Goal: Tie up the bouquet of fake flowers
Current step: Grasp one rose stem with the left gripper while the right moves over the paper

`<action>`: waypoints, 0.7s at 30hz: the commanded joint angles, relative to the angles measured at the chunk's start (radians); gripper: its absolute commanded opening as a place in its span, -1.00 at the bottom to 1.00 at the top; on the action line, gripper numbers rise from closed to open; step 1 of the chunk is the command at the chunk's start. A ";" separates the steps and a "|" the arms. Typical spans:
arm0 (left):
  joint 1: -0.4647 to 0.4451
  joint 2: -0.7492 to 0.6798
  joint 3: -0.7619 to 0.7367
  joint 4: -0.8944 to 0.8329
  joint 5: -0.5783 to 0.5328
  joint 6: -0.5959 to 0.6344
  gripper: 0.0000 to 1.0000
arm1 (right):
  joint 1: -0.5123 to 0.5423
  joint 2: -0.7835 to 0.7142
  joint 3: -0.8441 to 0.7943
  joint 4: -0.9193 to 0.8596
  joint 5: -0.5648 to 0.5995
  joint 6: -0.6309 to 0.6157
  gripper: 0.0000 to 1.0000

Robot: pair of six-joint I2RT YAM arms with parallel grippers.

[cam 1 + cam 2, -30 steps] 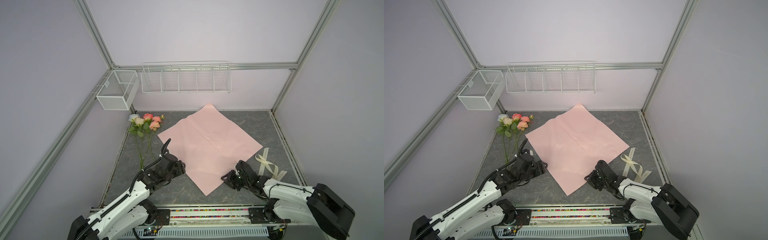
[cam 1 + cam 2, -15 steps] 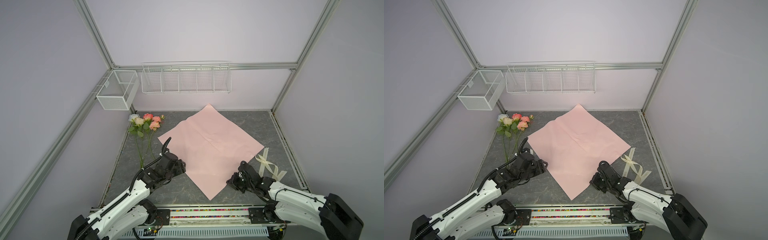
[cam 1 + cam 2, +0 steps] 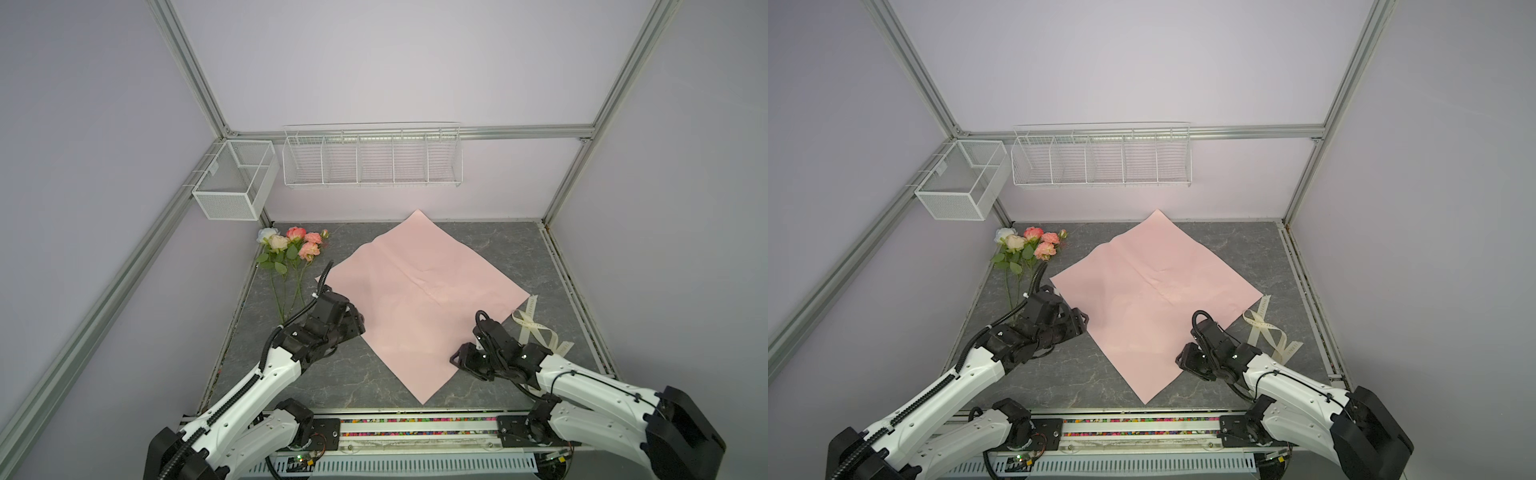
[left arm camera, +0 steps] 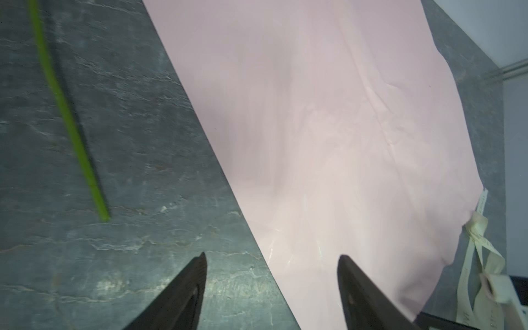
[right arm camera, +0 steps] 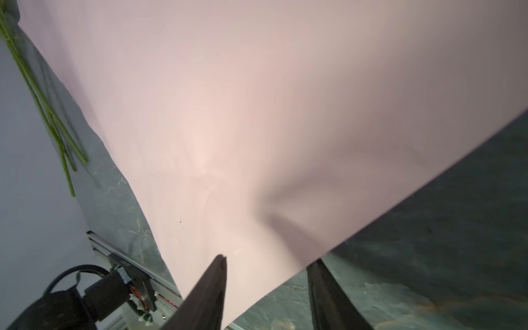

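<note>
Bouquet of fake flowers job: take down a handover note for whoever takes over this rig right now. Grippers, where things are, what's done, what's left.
Left gripper: open, empty, low over the near left edge of the pink wrapping paper.
Right gripper: open, jaws either side of the paper's near right edge, not clamped on it.
Bouquet of fake flowers: lying loose at the far left of the table, beside the paper.
Ribbon: on the table by the paper's right corner.
Done: paper spread out.
Left: bouquet onto paper, wrap, tie with ribbon.
</note>
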 commanded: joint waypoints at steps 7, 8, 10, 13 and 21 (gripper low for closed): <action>0.456 0.204 0.167 -0.038 0.166 0.237 0.19 | -0.009 -0.050 0.221 -0.260 0.182 -0.293 0.55; 0.473 0.233 0.189 -0.037 0.153 0.248 0.19 | -0.009 -0.038 0.241 -0.271 0.190 -0.315 0.58; 0.507 0.310 0.238 -0.036 0.130 0.274 0.19 | -0.010 -0.019 0.283 -0.305 0.231 -0.352 0.64; 0.551 0.425 0.314 -0.047 0.112 0.297 0.11 | -0.014 0.010 0.313 -0.264 0.238 -0.408 0.67; 0.614 0.712 0.524 -0.127 0.077 0.390 -0.11 | -0.024 0.209 0.429 -0.111 0.054 -0.563 0.59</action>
